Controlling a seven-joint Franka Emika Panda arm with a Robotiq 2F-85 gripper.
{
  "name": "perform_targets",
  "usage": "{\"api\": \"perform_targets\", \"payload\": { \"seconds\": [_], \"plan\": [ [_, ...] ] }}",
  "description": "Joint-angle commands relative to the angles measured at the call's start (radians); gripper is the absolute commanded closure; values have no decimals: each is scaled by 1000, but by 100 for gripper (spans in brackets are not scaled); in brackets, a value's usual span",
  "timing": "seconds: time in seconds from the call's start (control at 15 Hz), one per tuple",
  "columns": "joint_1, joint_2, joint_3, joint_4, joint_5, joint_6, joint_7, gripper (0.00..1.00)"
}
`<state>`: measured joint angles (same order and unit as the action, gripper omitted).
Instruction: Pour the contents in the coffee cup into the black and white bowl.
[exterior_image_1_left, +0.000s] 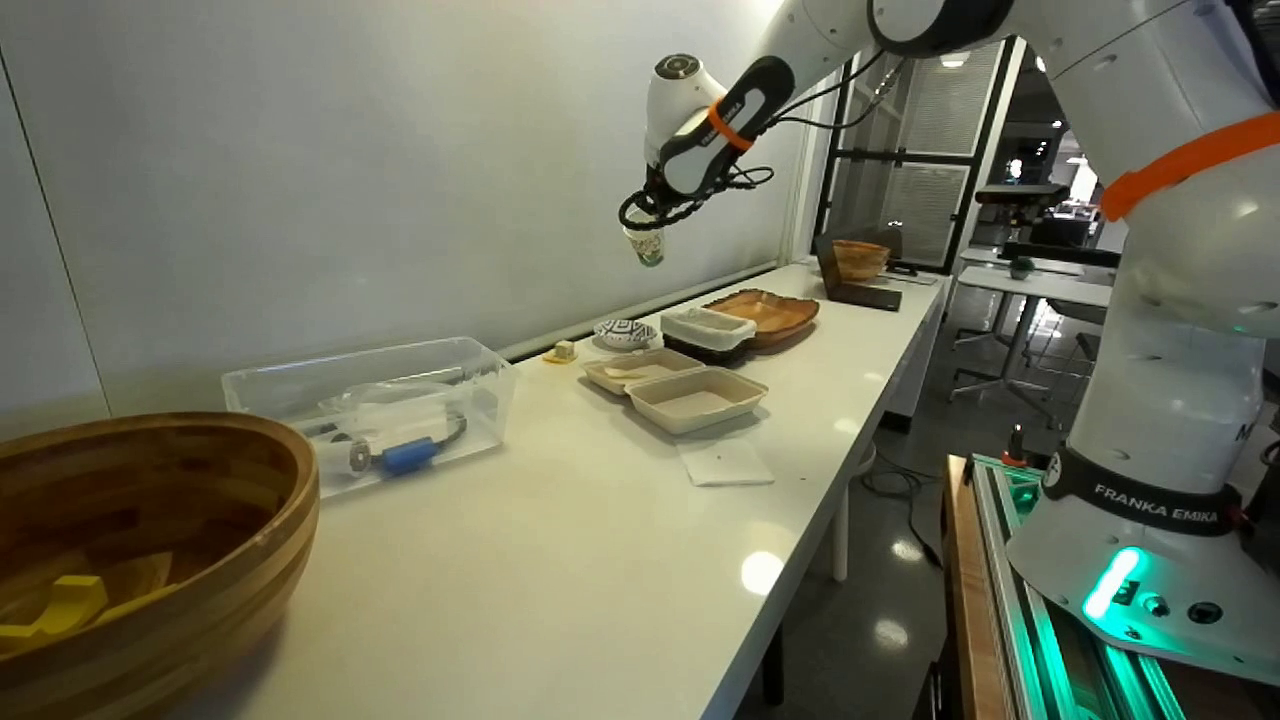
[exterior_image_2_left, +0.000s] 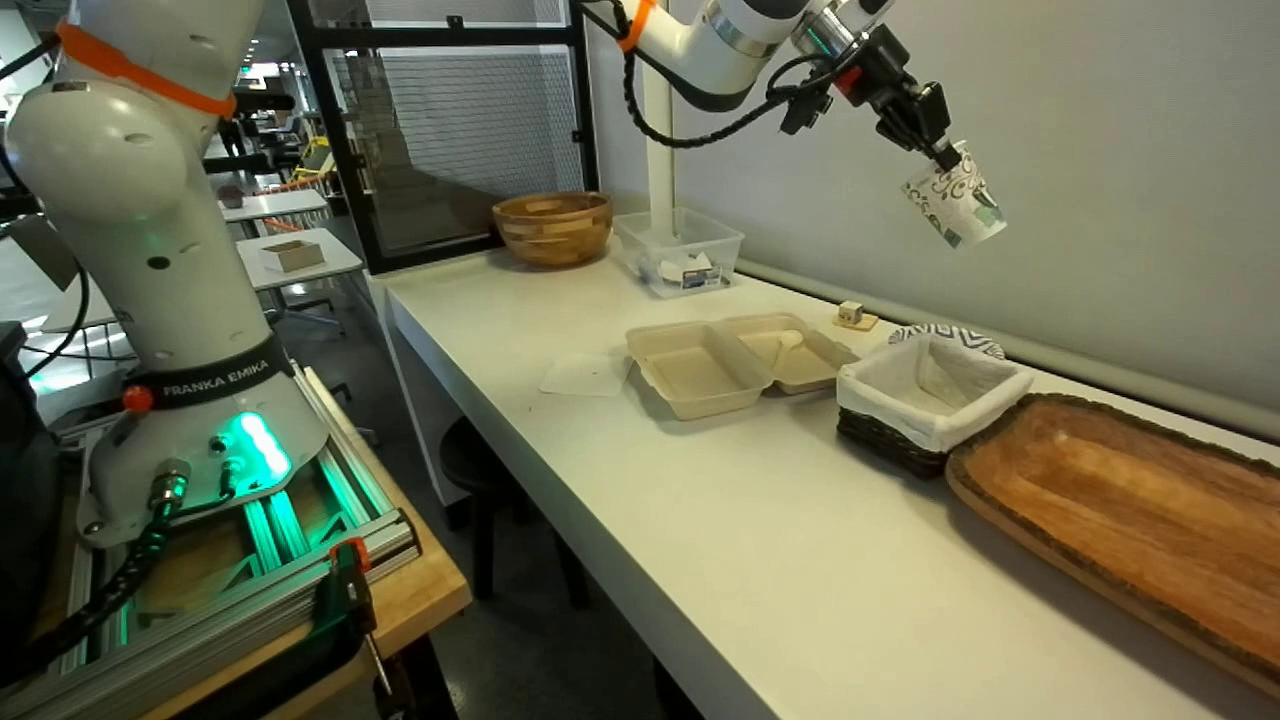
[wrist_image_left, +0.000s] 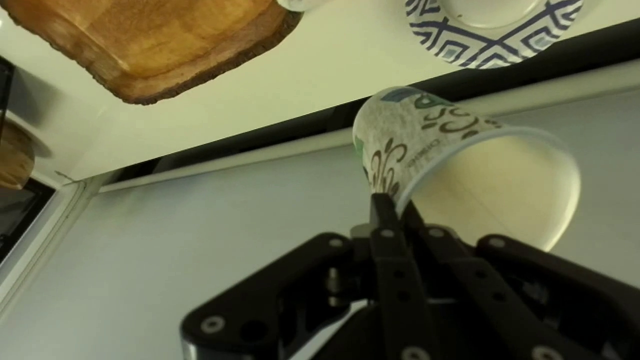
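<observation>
The coffee cup (exterior_image_1_left: 647, 246) is a white paper cup with green and brown print, also in an exterior view (exterior_image_2_left: 957, 200) and the wrist view (wrist_image_left: 400, 135). My gripper (wrist_image_left: 397, 207) is shut on its rim, one finger outside and one inside. It holds the cup tilted, high above the table, close to the wall. No lid shows; the visible inner wall is pale, and the cup's bottom is hidden. The black and white bowl (exterior_image_1_left: 626, 333) stands on the table by the wall, below the cup. It is partly hidden behind a basket in an exterior view (exterior_image_2_left: 945, 335) and cut off in the wrist view (wrist_image_left: 492, 45).
A white-lined basket (exterior_image_2_left: 930, 385) and a wooden tray (exterior_image_2_left: 1130, 470) stand beside the bowl. An open takeout container (exterior_image_1_left: 695, 398), a small block (exterior_image_1_left: 564, 350), a clear bin (exterior_image_1_left: 400, 420) and a large wooden bowl (exterior_image_1_left: 250, 500) are on the table (exterior_image_1_left: 560, 580). The wall runs behind.
</observation>
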<state>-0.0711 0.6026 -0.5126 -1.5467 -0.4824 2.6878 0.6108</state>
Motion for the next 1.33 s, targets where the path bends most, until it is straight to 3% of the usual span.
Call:
{"api": "perform_targets", "payload": {
  "seconds": [0.0,0.67,1.27],
  "plan": [
    [61,139,-89,124,-91,-12,100,99],
    [141,429,-234,361,-154,-145,196,99],
    [139,618,-329,545,-176,-268,199,99]
  ]
}}
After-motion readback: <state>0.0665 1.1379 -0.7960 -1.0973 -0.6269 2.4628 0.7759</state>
